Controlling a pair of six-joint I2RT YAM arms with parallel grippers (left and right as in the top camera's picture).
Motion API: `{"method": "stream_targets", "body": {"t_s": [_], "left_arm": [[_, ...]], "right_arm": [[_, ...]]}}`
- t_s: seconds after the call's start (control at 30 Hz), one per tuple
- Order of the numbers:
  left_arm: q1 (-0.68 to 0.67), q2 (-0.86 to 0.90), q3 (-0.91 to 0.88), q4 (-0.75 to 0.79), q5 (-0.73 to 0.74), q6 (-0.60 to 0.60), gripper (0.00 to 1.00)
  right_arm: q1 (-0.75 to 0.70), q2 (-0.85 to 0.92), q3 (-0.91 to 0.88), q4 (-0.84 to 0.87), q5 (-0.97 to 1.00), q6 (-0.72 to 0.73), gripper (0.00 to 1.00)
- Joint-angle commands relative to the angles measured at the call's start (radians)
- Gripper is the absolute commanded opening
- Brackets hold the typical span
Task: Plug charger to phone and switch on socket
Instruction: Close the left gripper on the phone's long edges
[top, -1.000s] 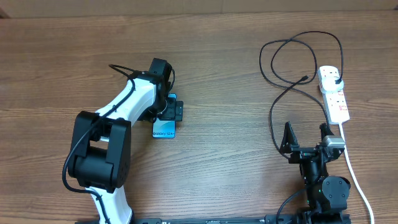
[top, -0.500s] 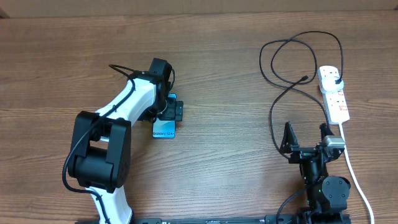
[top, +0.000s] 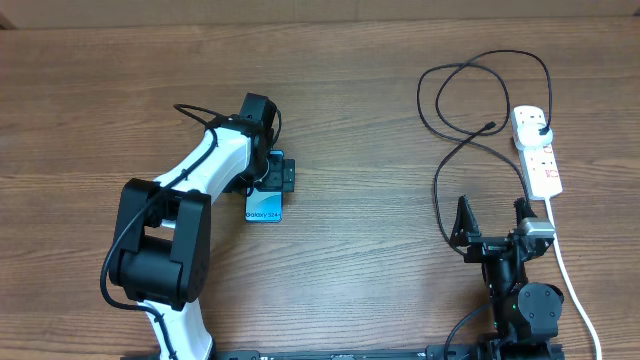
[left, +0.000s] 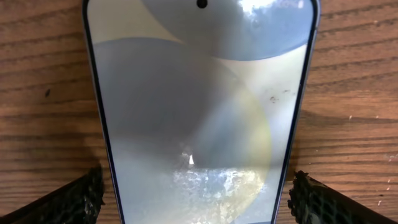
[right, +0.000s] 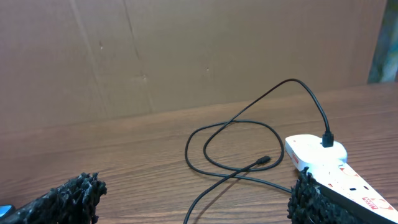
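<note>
Your left pincer (top: 272, 176) sits spread apart astride the phone (top: 264, 208); right pincer (top: 493, 222) also apart, near charger (top: 440, 180) plugged into power strip (top: 537, 150)

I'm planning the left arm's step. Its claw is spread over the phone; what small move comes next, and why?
Probably close the left claw on the phone, across its long edges. Its fingers flank it with the jaws open, so the phone lies unheld. Gripped, it would be steady while the right claw, open near its base, goes for the charger at its loose connector.
</note>
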Motion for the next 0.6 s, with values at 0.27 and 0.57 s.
{"method": "stream_targets", "body": {"t_s": [0.27, 0.57], "left_arm": [[-0.003, 0.01, -0.023, -0.012, 0.013, -0.075, 1.0], [-0.002, 0.01, -0.023, -0.051, -0.019, -0.084, 1.0]], "right_arm": [[0.004, -0.005, -0.011, 0.003, -0.003, 0.001, 1.0], [0.004, -0.005, -0.011, 0.003, -0.003, 0.001, 1.0]]}}
